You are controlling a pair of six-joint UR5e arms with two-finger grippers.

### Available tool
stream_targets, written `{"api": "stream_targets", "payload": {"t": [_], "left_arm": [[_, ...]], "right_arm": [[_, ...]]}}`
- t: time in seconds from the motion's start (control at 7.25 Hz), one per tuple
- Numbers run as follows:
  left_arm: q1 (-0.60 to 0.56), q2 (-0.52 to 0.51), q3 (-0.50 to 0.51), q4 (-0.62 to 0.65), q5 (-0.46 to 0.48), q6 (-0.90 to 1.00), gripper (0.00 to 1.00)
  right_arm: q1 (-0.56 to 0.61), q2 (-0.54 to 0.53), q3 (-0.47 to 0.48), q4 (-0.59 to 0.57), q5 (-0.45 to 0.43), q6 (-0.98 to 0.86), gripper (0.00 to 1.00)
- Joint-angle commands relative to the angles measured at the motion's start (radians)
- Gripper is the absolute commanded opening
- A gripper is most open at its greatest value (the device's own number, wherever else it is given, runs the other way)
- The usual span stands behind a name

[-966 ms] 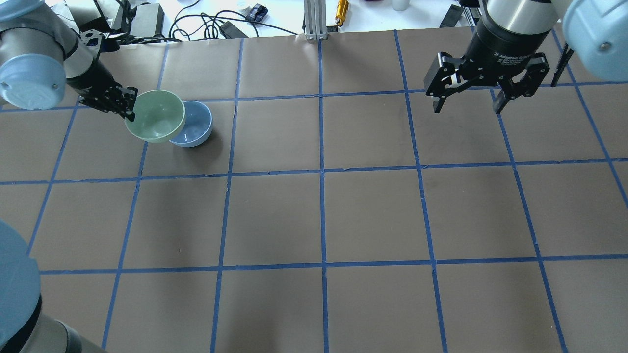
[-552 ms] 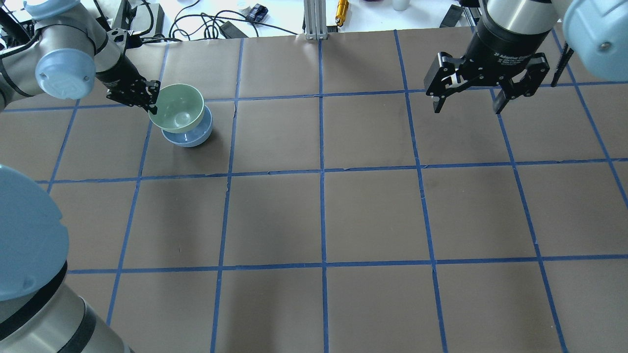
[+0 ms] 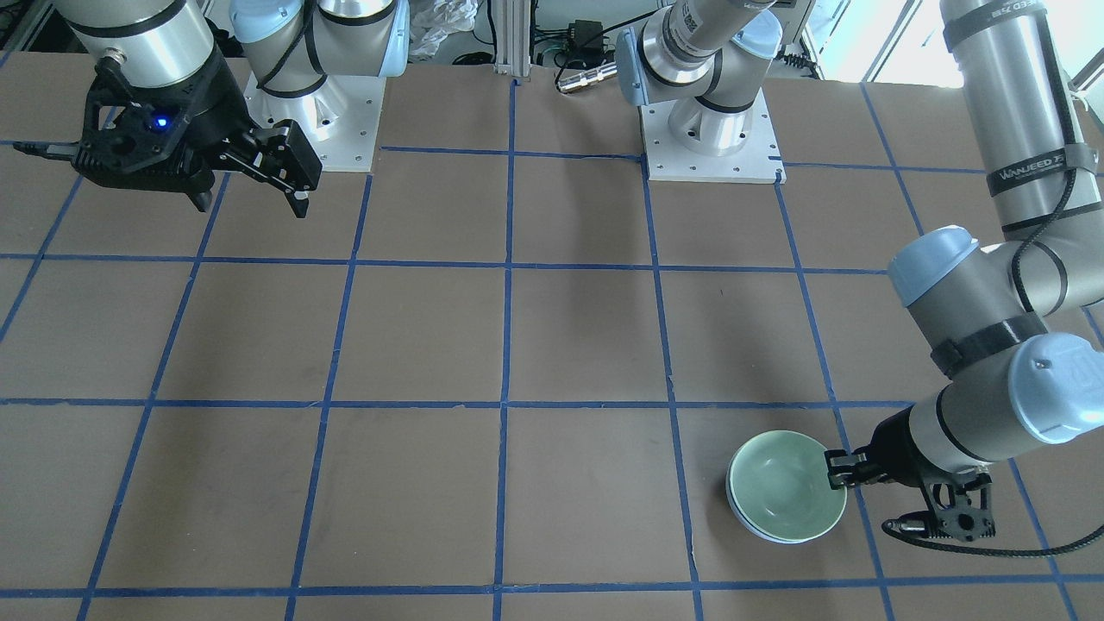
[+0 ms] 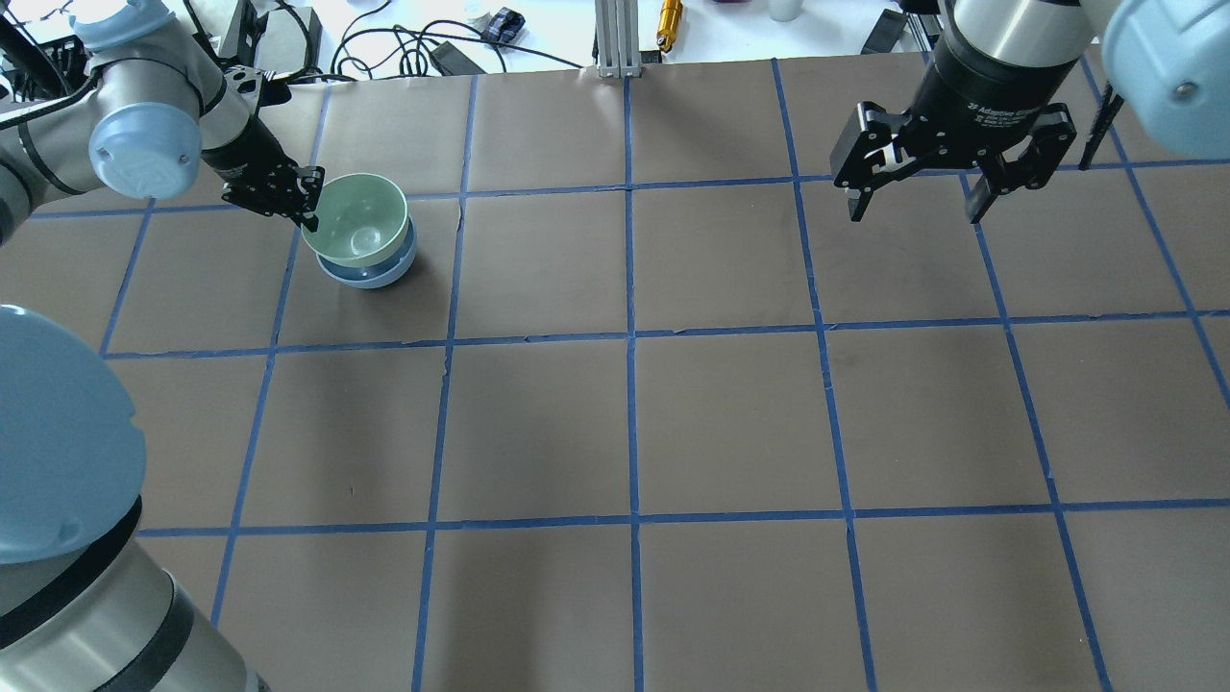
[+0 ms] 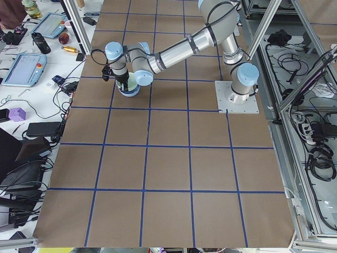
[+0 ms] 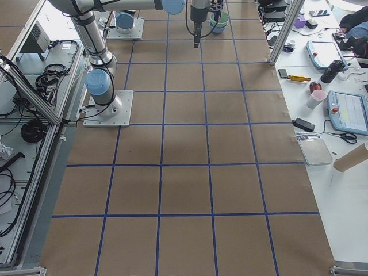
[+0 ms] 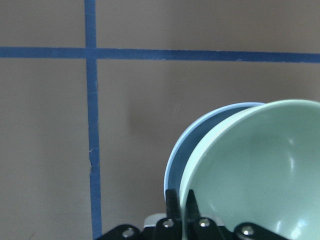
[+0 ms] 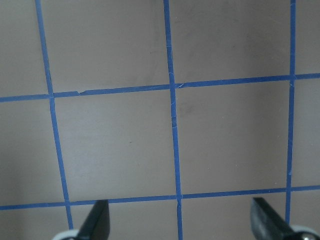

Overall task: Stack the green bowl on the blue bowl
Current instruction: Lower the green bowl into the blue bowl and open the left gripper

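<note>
Green bowl [image 4: 357, 219] is sitting inside blue bowl [image 4: 373, 275], and the stack is resting at about 10 o'clock on the counter [image 4: 721, 413] in the overhead view, just past a blue tape [image 4: 629, 336] line. Green one is sitting a bit off-centre: the blue rim is peeking out as a crescent at its 6 o'clock overhead, and at its 9 o'clock in the left wrist view. Left gripper [image 4: 309, 204] is pinching the green bowl's rim at that bowl's 10 o'clock overhead, one finger inside the rim and one outside, jaws clamped on the thin wall; the left wrist view is showing this close up. Cannot tell whether green is fully resting on blue or being partly carried. Right gripper [image 4: 915, 215] is hanging over the counter at about 2 o'clock, well apart from the bowls, fingers spread wide and gripping nothing. Its wrist view is showing only brown counter and tape grid between the two fingertips.
</note>
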Motion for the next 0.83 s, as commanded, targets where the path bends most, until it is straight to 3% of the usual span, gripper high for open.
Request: {"api": "stream_targets", "payload": {"t": [0.0, 0.28, 0.69], "left_arm": [[-0.003, 0.013, -0.001, -0.006, -0.003, -0.008, 1.0], [-0.084, 0.097, 0.002, -0.085, 0.033, -0.019, 1.0], [-0.226, 0.299, -0.006, -0.279, 0.044, -0.237, 1.0]], "right_arm": [[0.0, 0.0, 0.0, 0.0, 0.0, 0.0, 1.0], [0.0, 0.0, 0.0, 0.0, 0.0, 0.0, 1.0], [0.0, 0.0, 0.0, 0.0, 0.0, 0.0, 1.0]]}}
